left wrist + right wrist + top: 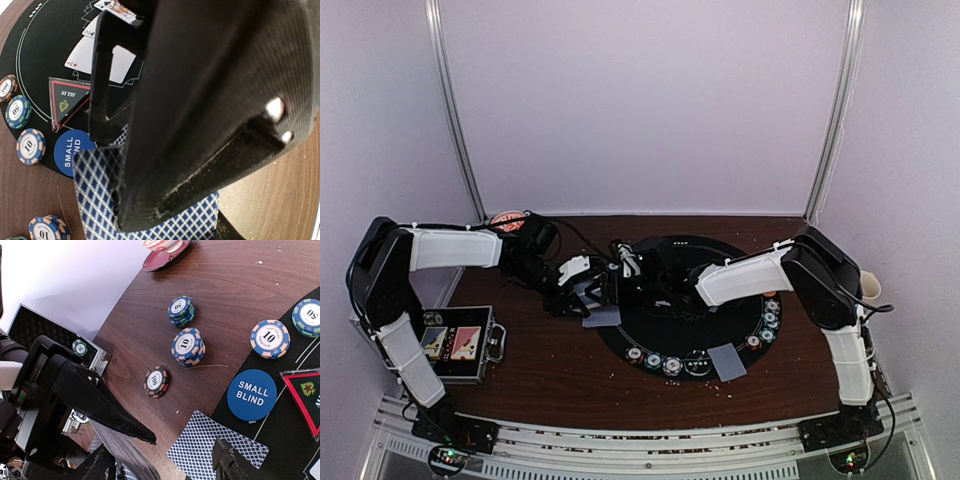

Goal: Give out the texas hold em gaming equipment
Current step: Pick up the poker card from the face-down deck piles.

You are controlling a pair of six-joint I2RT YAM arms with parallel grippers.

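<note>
Playing card (200,442) straddles the mat (285,445) edge beside blue button (251,394).

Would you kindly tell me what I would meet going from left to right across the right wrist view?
black case → single 100 chip → stack of 10 chips → blue Small Blind button → red-triangle marker
</note>
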